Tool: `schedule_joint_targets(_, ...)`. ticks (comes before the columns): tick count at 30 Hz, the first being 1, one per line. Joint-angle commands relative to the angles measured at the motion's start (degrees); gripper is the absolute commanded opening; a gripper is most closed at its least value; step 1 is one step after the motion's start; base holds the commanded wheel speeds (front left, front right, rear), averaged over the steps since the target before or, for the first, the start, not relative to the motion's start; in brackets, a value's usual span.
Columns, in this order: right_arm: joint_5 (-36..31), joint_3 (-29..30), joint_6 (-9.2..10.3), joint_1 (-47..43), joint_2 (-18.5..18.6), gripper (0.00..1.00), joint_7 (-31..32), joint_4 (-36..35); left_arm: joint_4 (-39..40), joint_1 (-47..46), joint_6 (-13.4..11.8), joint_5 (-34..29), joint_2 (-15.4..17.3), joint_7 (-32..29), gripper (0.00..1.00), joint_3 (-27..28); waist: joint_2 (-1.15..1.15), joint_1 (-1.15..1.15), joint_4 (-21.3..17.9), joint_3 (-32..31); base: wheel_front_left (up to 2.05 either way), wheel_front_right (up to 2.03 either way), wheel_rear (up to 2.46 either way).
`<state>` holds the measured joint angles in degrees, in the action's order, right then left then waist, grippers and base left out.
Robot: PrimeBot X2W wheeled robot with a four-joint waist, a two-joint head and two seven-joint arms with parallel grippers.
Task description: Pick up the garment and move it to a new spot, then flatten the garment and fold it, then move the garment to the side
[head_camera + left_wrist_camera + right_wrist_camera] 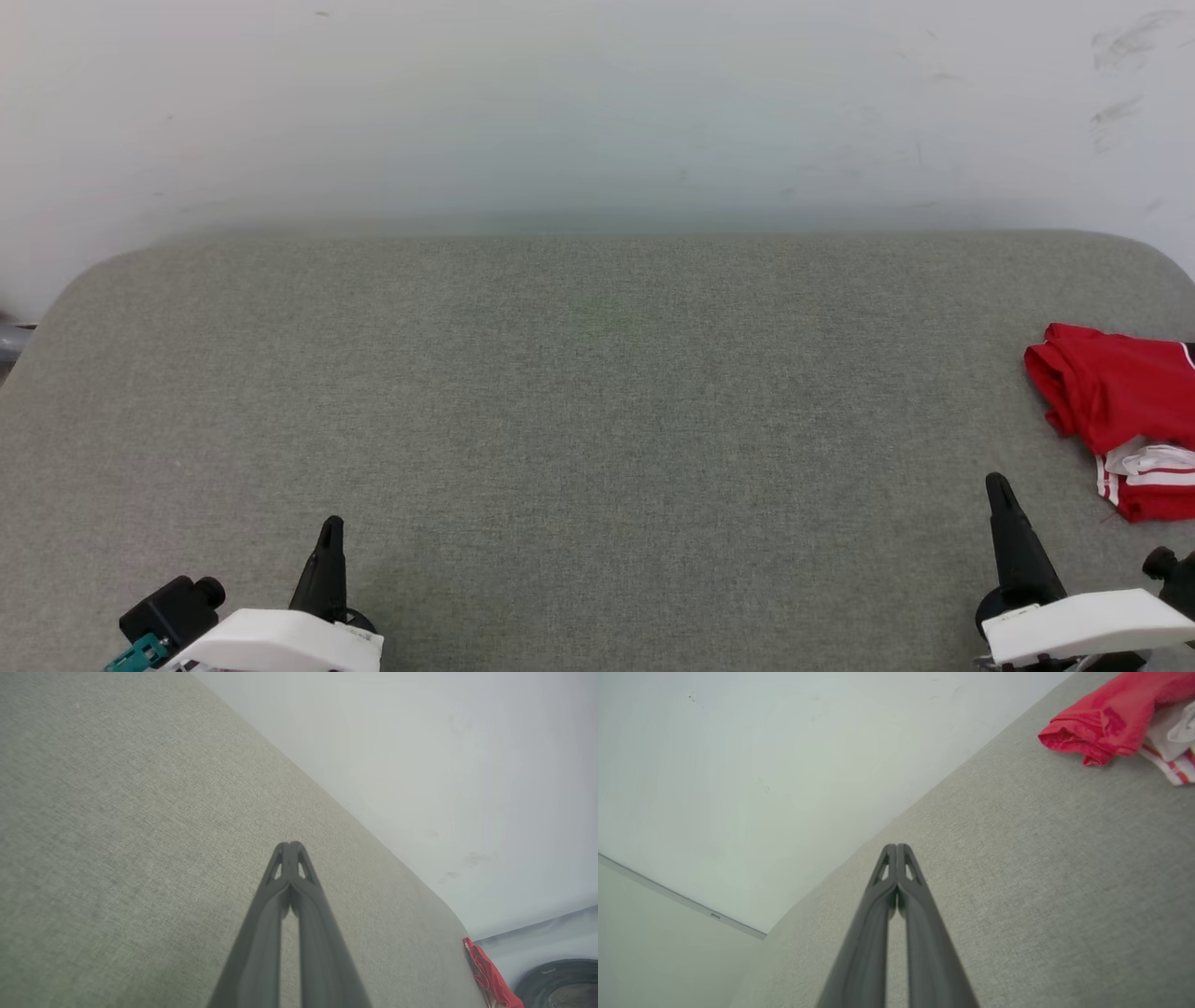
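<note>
Now the garment (1116,401) lies bunched at the table's (597,392) right edge; right gripper (997,483) near it, left gripper (331,525) well apart, both clenched, holding nothing.

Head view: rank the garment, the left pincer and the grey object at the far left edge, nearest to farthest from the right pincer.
1. The garment, bunched just up and right of the right pincer, at the right edge.
2. The left pincer, at the lower left.
3. The grey object, at the far left edge.
</note>
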<state>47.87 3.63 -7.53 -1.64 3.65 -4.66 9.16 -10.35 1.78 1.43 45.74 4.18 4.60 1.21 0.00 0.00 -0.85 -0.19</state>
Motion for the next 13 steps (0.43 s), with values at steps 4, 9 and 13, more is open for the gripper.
schedule_joint_targets(4,4.52,0.21,0.02,2.06,0.51,0.0,0.93,-0.1,0.21,-2.01,0.74,4.49,-0.12,-1.15,0.0,0.77,0.0,0.0,0.05,0.02,0.0,0.0,0.0)
schedule_joint_targets(9,8.13,0.32,0.02,2.58,0.52,0.0,1.71,0.33,-0.13,-2.63,1.22,8.16,-0.2,-2.03,0.0,1.2,0.0,0.0,0.1,0.04,0.0,0.0,0.0)
schedule_joint_targets(13,10.91,0.39,0.03,2.97,0.51,0.0,2.31,0.67,-0.38,-3.06,1.6,11.0,-0.28,-2.73,0.0,1.54,0.0,0.0,0.14,0.06,0.0,0.0,0.0)
